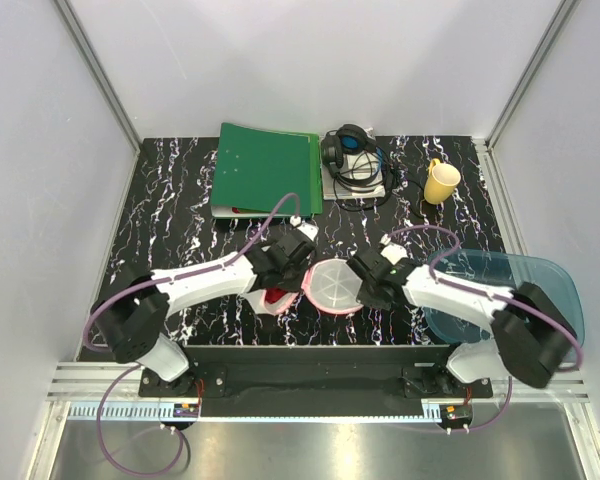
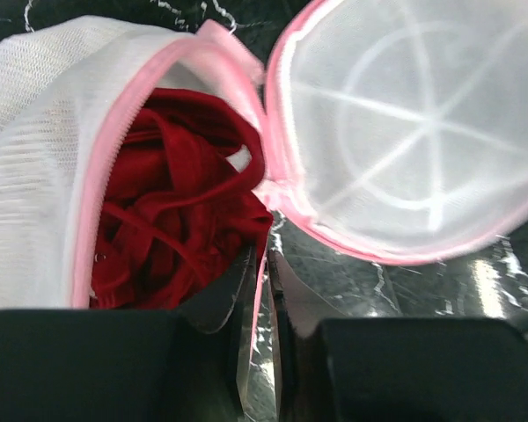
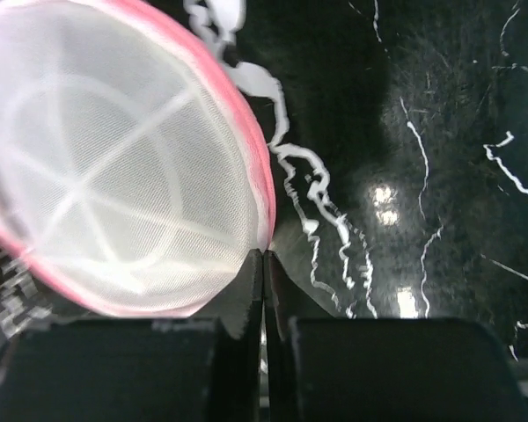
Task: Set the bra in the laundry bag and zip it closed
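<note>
We see the bra (image 2: 172, 220) inside the open laundry bag (image 1: 332, 285), midway along the near edge of the worktop (image 1: 180, 190). The left jaws pinch the bag's pink rim; the right jaws are pressed together, touching that rim.

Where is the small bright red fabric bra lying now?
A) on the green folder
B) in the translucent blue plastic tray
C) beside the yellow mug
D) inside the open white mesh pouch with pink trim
D: the left wrist view shows the small bright red fabric bra bunched inside the white mesh pouch with pink trim, its round lid not yet zipped.
</note>
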Available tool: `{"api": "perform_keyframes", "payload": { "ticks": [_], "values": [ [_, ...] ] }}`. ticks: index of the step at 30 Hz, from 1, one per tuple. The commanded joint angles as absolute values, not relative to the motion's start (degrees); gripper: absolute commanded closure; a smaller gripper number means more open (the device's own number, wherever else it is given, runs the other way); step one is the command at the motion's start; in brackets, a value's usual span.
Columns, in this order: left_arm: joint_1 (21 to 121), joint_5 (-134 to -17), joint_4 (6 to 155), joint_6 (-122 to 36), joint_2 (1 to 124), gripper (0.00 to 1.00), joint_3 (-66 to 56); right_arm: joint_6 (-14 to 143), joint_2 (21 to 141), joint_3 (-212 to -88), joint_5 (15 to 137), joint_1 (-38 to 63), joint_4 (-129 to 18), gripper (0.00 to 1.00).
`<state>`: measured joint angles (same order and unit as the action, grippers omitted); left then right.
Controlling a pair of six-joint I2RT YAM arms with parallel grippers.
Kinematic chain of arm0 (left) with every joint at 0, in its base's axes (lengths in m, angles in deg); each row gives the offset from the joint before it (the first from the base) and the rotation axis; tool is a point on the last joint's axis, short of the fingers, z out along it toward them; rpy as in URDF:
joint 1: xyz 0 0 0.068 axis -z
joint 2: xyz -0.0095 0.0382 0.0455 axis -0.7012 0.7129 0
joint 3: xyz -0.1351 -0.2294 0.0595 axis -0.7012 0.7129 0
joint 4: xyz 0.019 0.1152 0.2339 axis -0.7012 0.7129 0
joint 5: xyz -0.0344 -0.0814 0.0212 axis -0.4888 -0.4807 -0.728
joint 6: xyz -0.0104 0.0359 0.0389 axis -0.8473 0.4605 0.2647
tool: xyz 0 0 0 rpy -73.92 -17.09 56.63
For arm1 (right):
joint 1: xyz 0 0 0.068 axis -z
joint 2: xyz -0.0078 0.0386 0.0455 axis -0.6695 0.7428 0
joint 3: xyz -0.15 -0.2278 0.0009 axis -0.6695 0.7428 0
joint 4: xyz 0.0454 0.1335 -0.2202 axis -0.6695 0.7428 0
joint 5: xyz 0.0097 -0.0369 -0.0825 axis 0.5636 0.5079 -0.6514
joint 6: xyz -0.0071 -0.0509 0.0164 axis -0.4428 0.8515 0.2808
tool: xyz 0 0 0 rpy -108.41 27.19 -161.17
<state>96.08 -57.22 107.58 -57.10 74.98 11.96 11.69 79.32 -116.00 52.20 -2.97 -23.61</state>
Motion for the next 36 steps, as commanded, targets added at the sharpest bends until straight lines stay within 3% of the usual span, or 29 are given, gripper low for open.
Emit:
{"api": "perform_keyframes", "payload": {
  "ticks": [1, 8, 16, 17, 21, 25, 30, 36],
  "values": [
    [95.1, -54.2, 104.2, -55.5, 78.2, 0.85, 11.8, 15.9, 70.3, -116.3, 49.6, -3.1, -19.6, 1.00],
    [92.1, -55.0, 102.6, -54.6, 80.4, 0.87, 11.5, 22.7, 58.4, -123.1, 52.7, -3.1, -10.6, 1.00],
    [90.8, -60.8, 102.7, -53.4, 79.2, 0.83, 9.1, 28.4, 55.3, -134.6, 56.8, -3.2, -6.7, 1.00],
    [90.8, -62.2, 102.8, -53.5, 77.6, 0.80, 9.0, 28.5, 55.7, -135.2, 57.3, -3.2, -6.5, 1.00],
    [91.1, -68.3, 104.1, -54.1, 70.9, 0.42, 8.3, 29.2, 57.1, -136.3, 57.8, -3.2, -6.4, 1.00],
    [91.1, -74.1, 106.8, -52.1, 61.7, 0.12, 6.8, 29.4, 56.8, -138.6, 57.8, -3.2, -4.9, 1.00],
    [93.2, -78.8, 99.9, -48.7, 52.8, 0.05, 11.6, 30.3, 57.9, -141.2, 59.5, -3.2, -3.3, 1.00],
    [107.8, -70.4, 79.6, -43.2, 48.7, 0.01, 21.5, 30.0, 58.4, -144.0, 62.7, -3.2, -3.5, 1.00]
  ]
}}
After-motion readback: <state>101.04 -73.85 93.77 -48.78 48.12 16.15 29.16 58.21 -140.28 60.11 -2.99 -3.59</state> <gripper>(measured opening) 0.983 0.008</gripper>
